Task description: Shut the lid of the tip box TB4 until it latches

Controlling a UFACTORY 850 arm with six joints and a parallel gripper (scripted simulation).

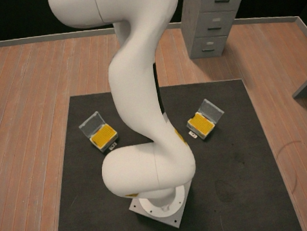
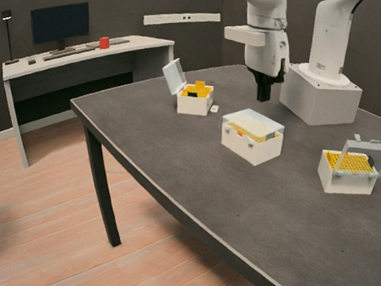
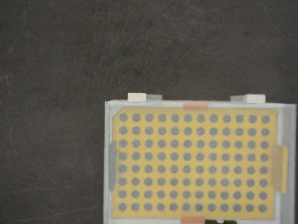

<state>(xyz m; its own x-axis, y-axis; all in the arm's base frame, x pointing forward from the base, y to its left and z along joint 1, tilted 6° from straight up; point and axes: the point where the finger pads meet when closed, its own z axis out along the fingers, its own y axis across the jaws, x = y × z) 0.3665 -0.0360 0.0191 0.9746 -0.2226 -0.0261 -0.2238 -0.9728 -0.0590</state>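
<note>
Three white tip boxes with yellow tip racks stand flat on the dark bench. The middle box has its clear lid lying down over the rack; I cannot tell if it is latched. It fills the lower part of the wrist view, with two hinge tabs at its top edge. The arm hides most of it in the top view. The far box and the near right box have their lids raised. My gripper is shut and empty. It hangs above the bench just behind the middle box. The label cards are too small to read.
The arm's white base block stands on the bench right of the gripper. In the top view the two open boxes sit left and right of the arm. A desk with a monitor and a filing cabinet stand off the bench.
</note>
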